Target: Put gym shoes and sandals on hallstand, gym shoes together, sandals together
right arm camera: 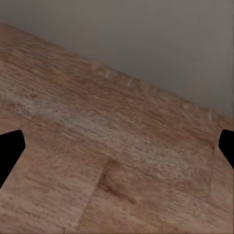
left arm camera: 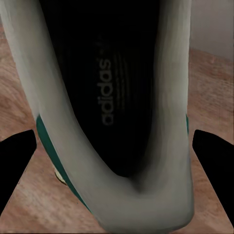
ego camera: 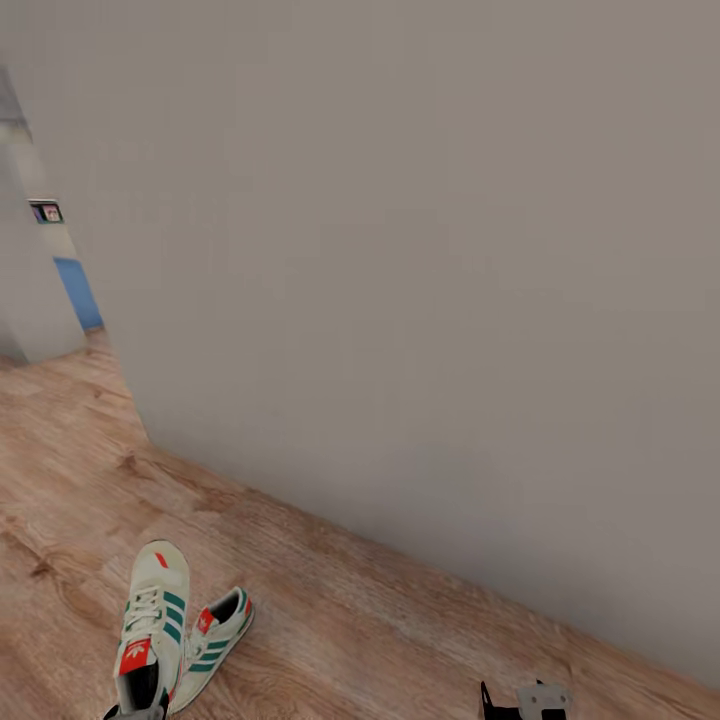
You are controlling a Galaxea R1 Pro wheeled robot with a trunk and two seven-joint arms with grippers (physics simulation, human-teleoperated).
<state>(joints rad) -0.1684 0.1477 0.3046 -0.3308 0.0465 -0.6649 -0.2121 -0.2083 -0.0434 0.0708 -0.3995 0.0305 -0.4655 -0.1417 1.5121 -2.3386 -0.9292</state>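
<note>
Lying at lower left of the head frame on the corridor floor [ego camera: 330,620], one gym shoe [ego camera: 180,640], the other held above it by the heel in the left tool [left arm camera: 117,146], right tool [right arm camera: 117,146] hanging open over bare planks.

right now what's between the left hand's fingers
The heel of one gym shoe sits between the left hand's fingers in the left wrist view.

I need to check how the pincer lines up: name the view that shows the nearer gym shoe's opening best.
Left wrist view: the nearer gym shoe sits between the left pincer's fingertips, its dark insole facing the camera. The head view shows that shoe whole but small. The right wrist view shows floor.
</note>
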